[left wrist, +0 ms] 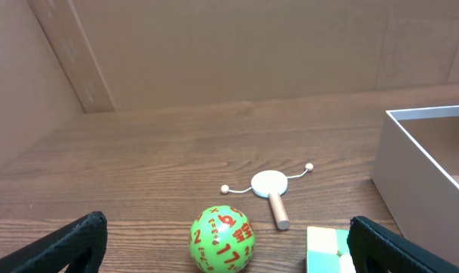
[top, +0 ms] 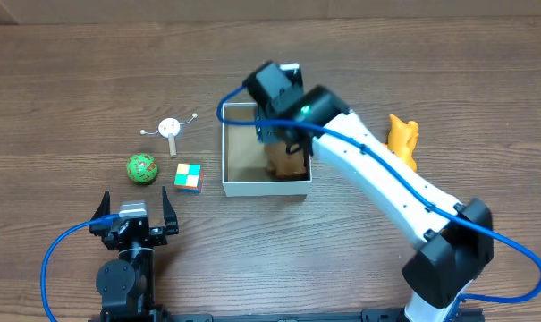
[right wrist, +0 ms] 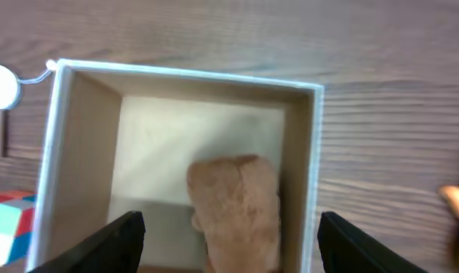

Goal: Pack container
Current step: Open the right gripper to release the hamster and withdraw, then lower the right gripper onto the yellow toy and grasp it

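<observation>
Packing is only partly done, I think. One brown, soft-looking lump [right wrist: 237, 205] lies inside the small square box with thin white walls and a brown cardboard floor [top: 266, 188]. That box sits near the middle of the wooden table [top: 73, 72].

The right gripper [right wrist: 231, 220] hangs right over the box. Its two dark fingers stand wide apart, one on each side of the brown lump, and they hold nothing. The left gripper [top: 135, 204] waits at the near edge of the table, as wide open as can be, and it holds nothing too.

Four things are not in the box yet. A green ball with red numbers [left wrist: 221, 239], a little cube of coloured squares [top: 188, 176] and a white round rattle with a wooden handle and two beads on strings [left wrist: 271, 186] lie on the left side of the box. An orange toy [top: 401, 139] lies on the right side. So most of the job looks left to do.

Some things are hard to see. From above, the right arm covers part of the box and the far part of the brown lump, so I cannot tell what the lump is. The arm also hides part of the orange toy. Both wrist views cut the cube off at the edge.
</observation>
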Motion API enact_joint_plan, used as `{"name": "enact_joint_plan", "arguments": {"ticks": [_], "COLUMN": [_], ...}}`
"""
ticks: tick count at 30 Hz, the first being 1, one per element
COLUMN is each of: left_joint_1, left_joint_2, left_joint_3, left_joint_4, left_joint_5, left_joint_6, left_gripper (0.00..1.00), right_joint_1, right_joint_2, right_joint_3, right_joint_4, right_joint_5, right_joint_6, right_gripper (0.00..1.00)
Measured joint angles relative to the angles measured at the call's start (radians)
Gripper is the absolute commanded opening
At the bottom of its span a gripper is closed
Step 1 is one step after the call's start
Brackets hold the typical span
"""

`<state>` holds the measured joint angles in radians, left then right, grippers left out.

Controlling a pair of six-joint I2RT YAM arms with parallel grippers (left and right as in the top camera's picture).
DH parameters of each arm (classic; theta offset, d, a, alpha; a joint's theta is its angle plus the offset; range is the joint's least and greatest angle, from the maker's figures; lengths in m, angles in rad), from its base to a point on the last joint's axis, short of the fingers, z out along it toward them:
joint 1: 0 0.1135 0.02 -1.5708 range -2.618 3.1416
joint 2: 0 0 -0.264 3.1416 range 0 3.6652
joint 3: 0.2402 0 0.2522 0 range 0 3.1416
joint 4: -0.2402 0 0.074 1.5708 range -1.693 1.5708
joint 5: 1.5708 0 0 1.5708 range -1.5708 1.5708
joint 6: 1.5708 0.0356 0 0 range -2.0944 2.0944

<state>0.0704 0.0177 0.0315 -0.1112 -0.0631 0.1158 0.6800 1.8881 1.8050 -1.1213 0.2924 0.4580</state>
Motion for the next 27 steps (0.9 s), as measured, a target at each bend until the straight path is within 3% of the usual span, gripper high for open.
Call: {"name": "enact_joint_plan", "arguments": {"ticks": [7, 13, 20, 27], "left_joint_1": [0.000, 0.000, 0.000, 0.000], "left_joint_2": [0.000, 0.000, 0.000, 0.000], "left_joint_3": [0.000, 0.000, 0.000, 0.000], "left_joint_4": [0.000, 0.000, 0.000, 0.000], "left_joint_5": [0.000, 0.000, 0.000, 0.000], "left_joint_6": [0.000, 0.000, 0.000, 0.000], "left_gripper": [1.00, 1.00, 1.00, 1.00], "right_joint_1": [-0.114, -0.288, -0.492, -0.549], "right_joint_2": [0.000, 0.000, 0.000, 0.000], "right_joint_3": [0.224, 0.246, 0.246, 0.246], "right_joint_4": [-0.300, -0.435, -0.461, -0.470], "right_joint_5": [0.003, 0.003, 0.004, 0.007], "right_joint_6": [-0.010, -0.011, -0.014, -0.015], "right_gripper": [0.77, 0.79, 0.80, 0.80]}}
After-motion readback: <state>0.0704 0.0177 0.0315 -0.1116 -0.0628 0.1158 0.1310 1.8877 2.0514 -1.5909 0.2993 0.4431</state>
